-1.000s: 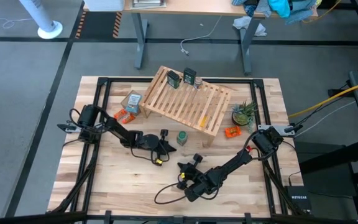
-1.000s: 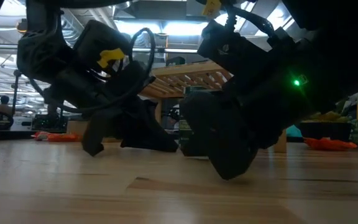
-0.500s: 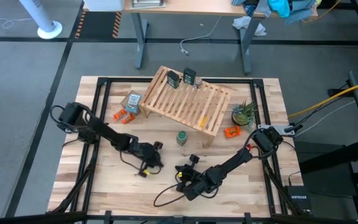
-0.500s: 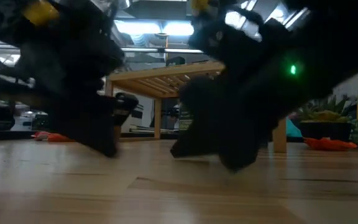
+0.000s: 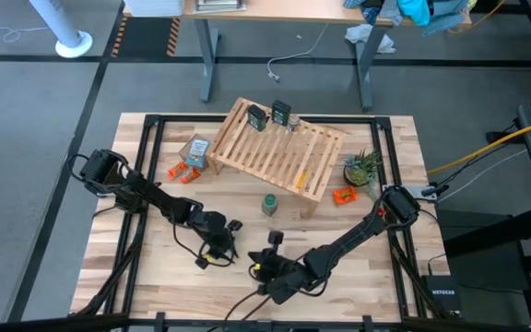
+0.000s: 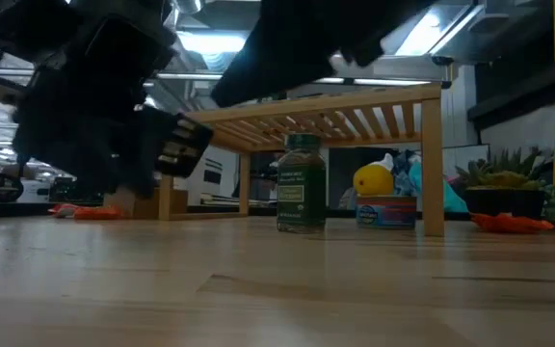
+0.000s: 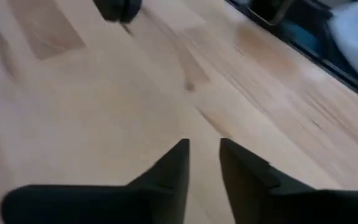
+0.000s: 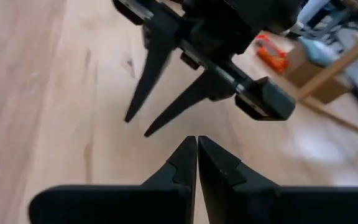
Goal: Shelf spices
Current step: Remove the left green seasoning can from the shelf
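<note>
The shelf (image 5: 279, 152) stands at the table's far middle, with two dark squarish spice jars (image 5: 257, 117) (image 5: 281, 114) on its top at the far left end. A green round jar (image 5: 269, 204) stands upright on the table just in front of the shelf; it shows in the low view too (image 6: 302, 183). My left gripper (image 5: 221, 249) (image 7: 204, 143) hovers over bare wood to the near left of that jar, slightly open with nothing between its fingers. My right gripper (image 5: 258, 268) (image 8: 196, 140) is shut and empty, close by on its right and pointing at it.
A tan box (image 5: 195, 150) and orange pieces (image 5: 184, 171) lie left of the shelf. A small plant (image 5: 362, 169) and another orange piece (image 5: 344, 195) are at its right. A yellow thing (image 6: 374, 181) and a pale blue tin (image 6: 385, 210) show beneath the shelf.
My left gripper has drawn back from beside the green jar toward the table's near left and risen. My right gripper has lifted off the tabletop, so the low view now shows the jar and shelf. The green jar has stayed where it was.
</note>
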`<state>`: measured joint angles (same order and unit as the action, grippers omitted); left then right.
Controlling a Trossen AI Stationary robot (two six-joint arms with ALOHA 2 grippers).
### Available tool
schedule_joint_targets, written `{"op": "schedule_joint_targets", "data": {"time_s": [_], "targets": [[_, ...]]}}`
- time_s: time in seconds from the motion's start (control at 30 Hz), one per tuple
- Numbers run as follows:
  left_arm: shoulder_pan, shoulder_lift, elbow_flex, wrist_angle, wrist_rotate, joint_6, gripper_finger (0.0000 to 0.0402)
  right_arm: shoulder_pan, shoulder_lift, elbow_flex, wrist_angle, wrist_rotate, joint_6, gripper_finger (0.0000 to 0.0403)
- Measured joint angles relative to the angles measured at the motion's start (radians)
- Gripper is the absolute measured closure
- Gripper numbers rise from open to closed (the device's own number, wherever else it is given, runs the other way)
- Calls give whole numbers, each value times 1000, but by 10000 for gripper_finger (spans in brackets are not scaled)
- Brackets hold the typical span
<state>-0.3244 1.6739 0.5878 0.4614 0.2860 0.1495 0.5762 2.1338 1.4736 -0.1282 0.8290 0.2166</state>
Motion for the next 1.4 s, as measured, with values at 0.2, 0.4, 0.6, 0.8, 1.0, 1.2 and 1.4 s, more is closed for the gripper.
{"op": "schedule_joint_targets", "data": {"time_s": [0.2,0.4,0.6,0.8,1.0,1.2,1.4], "targets": [[-4,-4,78,-13,-83,44,235,2,0,127,-323,38,44,382],[4,-117,179,-248,-231,158,226,18,0,252,-759,40,348,382],[18,-307,287,-648,-459,264,240,107,1,329,-1083,144,602,382],[56,-494,313,-812,-634,330,240,201,1,371,-1290,261,787,382],[155,-650,313,-993,-716,321,246,260,-1,372,-1437,273,972,382],[303,-750,305,-1087,-710,323,255,291,-9,359,-1442,387,1010,382],[483,-766,278,-1026,-553,352,261,291,-10,358,-1442,420,1010,382]]}}
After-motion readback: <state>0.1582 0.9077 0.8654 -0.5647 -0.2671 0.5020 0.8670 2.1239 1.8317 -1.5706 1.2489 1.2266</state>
